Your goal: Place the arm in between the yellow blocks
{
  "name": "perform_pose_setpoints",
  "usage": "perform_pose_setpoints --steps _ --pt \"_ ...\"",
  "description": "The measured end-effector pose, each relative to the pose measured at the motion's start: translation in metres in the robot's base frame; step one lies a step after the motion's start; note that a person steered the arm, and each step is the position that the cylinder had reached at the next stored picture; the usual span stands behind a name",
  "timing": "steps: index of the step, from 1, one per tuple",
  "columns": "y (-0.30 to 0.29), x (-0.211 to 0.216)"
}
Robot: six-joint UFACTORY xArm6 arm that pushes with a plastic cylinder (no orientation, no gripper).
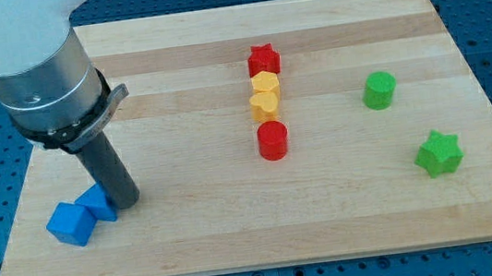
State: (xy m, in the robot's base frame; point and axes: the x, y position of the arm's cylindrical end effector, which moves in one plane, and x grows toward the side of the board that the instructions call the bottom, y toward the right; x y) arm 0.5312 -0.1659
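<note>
On the pale wooden board (172, 63), our two glossy yellow blocks (264, 96), seemingly touching, sit mid-frame. My tip (127, 203), a bare rod gripping nothing, rests lower left against the blue blocks (81, 215).

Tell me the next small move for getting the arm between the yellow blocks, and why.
Probably slide my tip toward the view's right and slightly up, away from the two blue blocks it sits beside. The two yellow blocks stand mid-board in a column between the red star and the red cylinder, apparently touching, so approach from the side.
</note>
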Motion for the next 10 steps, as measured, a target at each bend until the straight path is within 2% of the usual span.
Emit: perform_pose_setpoints --steps 4,5,6,10 --pt "-0.015 0.000" --pt "0.038 0.000" --pt "0.053 0.000" --pt "0.053 -0.004"
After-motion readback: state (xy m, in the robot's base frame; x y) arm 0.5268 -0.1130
